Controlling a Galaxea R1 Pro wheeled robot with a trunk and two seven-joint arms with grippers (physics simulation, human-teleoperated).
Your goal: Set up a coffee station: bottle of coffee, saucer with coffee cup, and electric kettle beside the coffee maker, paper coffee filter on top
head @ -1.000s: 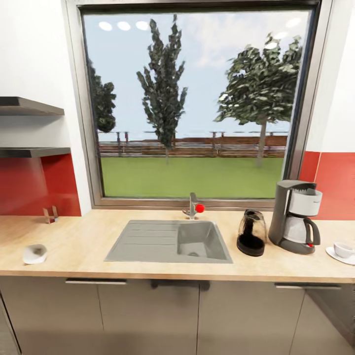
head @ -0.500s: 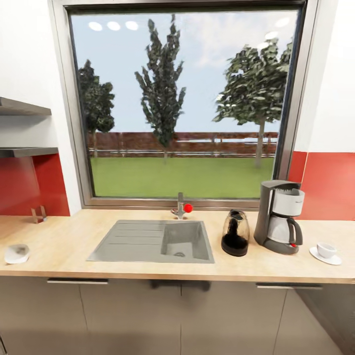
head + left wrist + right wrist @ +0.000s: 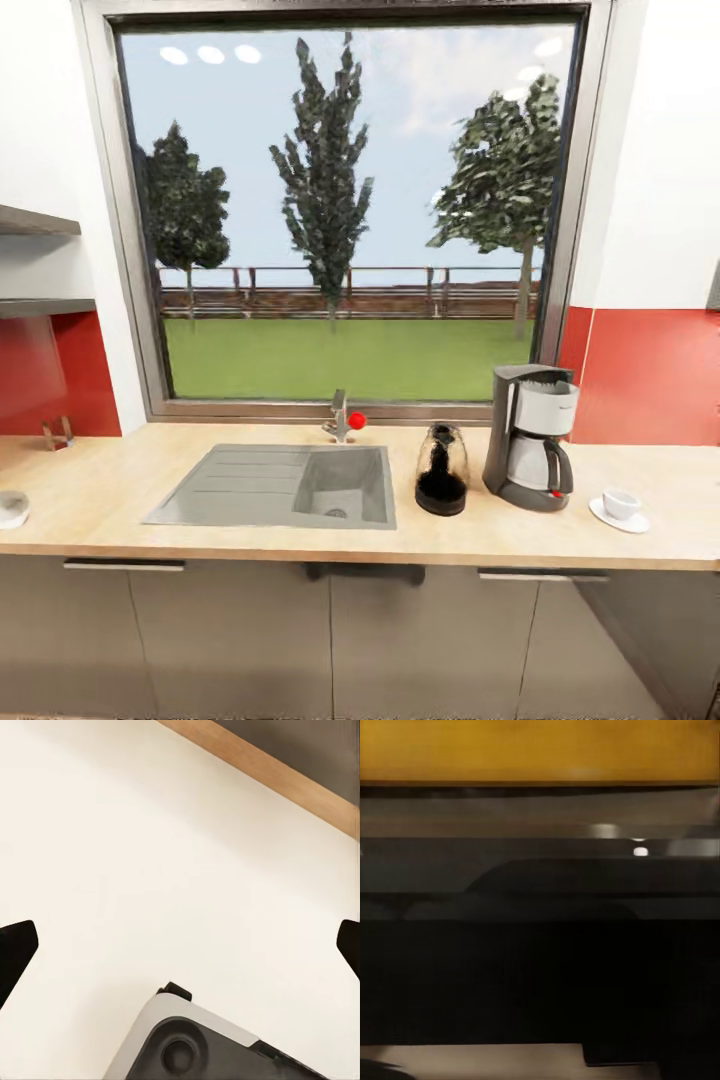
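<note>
**Bench in view with the coffee things gathered at its right end**

The head view is looking onto a long light wooden bench under a wide window. A grey sink with a drainer is sitting in the middle of the bench, with a tap carrying a red knob behind it.

To the right of the sink, a dark glass electric kettle with a black base is standing upright on the bench. Just beside it, further right, the grey and black coffee maker with a glass carafe is standing against the red wall panel. Near it on its right, a white coffee cup is resting on a white round saucer.

At the far left edge of the bench a small white round object is lying, too cut off to identify. Above it, two grey wall shelves are showing.

In the left wrist view, the left pincer is hanging released, its two dark fingertips wide apart over a pale surface, with part of the robot's grey body beneath. The right wrist view is dark and blurred, so I cannot tell how the right pincer is set.
</note>
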